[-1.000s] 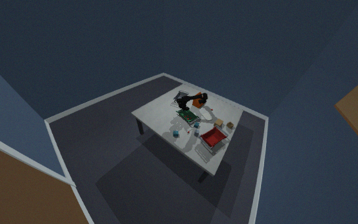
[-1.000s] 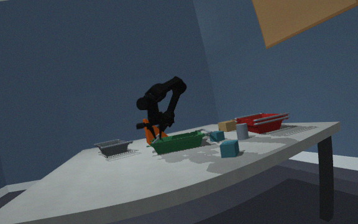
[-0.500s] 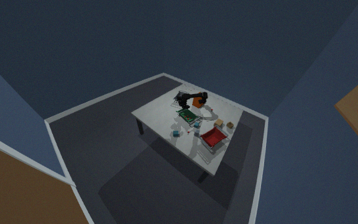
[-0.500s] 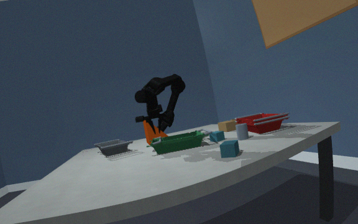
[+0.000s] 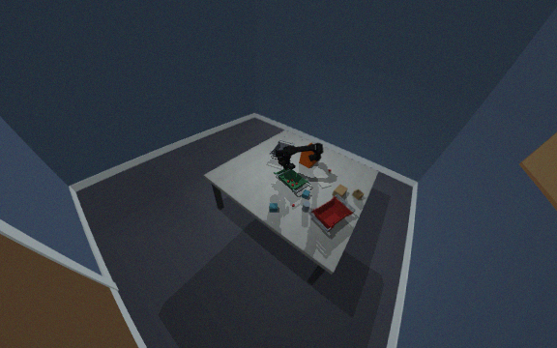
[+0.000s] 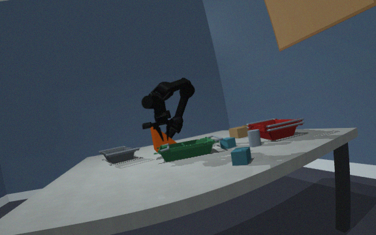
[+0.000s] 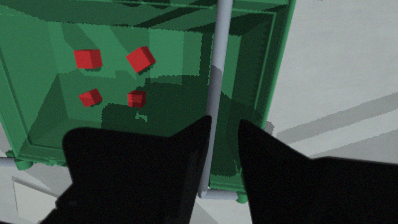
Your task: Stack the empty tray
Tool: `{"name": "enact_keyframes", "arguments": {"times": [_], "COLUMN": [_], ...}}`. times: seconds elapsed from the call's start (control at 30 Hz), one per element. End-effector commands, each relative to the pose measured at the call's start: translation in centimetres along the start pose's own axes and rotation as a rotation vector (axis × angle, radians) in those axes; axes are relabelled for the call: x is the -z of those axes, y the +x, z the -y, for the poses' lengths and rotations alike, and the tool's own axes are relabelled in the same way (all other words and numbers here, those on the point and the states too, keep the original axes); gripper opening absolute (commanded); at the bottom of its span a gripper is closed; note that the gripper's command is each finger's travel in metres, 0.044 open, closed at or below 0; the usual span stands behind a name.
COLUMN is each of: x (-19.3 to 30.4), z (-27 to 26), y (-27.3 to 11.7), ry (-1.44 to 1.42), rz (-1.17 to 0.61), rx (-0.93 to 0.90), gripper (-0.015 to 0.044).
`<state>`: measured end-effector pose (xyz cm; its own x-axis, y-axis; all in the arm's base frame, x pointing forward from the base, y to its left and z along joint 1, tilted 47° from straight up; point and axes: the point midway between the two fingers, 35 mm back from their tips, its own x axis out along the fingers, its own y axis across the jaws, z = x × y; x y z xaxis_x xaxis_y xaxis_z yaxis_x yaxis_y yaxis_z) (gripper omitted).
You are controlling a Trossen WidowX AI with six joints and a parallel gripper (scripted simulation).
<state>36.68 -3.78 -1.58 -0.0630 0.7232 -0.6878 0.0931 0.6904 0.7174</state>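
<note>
We see the pale table [image 5: 245,179] [image 6: 109,192] [image 7: 340,75] carrying everything, with the black arm [image 5: 300,149] [image 6: 186,89] bent over its middle. The red tray [image 5: 333,213] [image 6: 274,130] stands at the right, its bars running along its upper edges. The green tray [image 5: 288,175] [image 6: 188,150] [image 7: 170,55], the loaded one, stands upright in the middle, and the grey tray [image 5: 283,146] [image 6: 121,156] stands apart to its left. Behind the green tray we see an orange wedge [image 5: 307,159] [image 6: 156,138].

Our gripper [image 5: 289,167] [image 6: 165,140] [image 7: 224,124] points down at the green tray's left end. Its jaws are partly open, clamped on nothing, with the left bar [image 6: 164,147] [image 7: 222,40] between the fingertips. That bar lies in over the tray's opening; the right bar [image 6: 215,138] sticks out past the right end.

A tan block [image 5: 340,190] [image 6: 238,132] sits far right, left of the red tray. One teal block [image 5: 273,207] [image 6: 241,156] is near us; another [image 5: 306,193] [image 6: 228,143] is just beside the green tray's right end, with a grey cylinder [image 5: 307,205] [image 6: 254,138] to its right. Smallest, we count four red blocks [image 7: 88,59] inside the green tray in the wrist view.
</note>
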Motion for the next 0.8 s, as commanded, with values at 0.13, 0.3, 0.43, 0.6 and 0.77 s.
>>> {"name": "enact_keyframes", "arguments": {"times": [0.13, 0.3, 0.43, 0.6, 0.77], "x": [0.0, 0.0, -0.1, -0.1, -0.3], "z": [0.0, 0.0, 0.0, 0.1, -0.4], "y": [0.1, 0.1, -1.1, -6.7, -6.0], "ry": [0.003, 0.003, 0.016, 0.074, 0.07], "rz": [-0.001, -0.001, 0.003, 0.02, 0.018], "rx": [-0.001, -0.001, -0.001, -0.003, -0.001], "gripper": [0.0088, 0.0088, 0.0088, 0.0088, 0.0088]}}
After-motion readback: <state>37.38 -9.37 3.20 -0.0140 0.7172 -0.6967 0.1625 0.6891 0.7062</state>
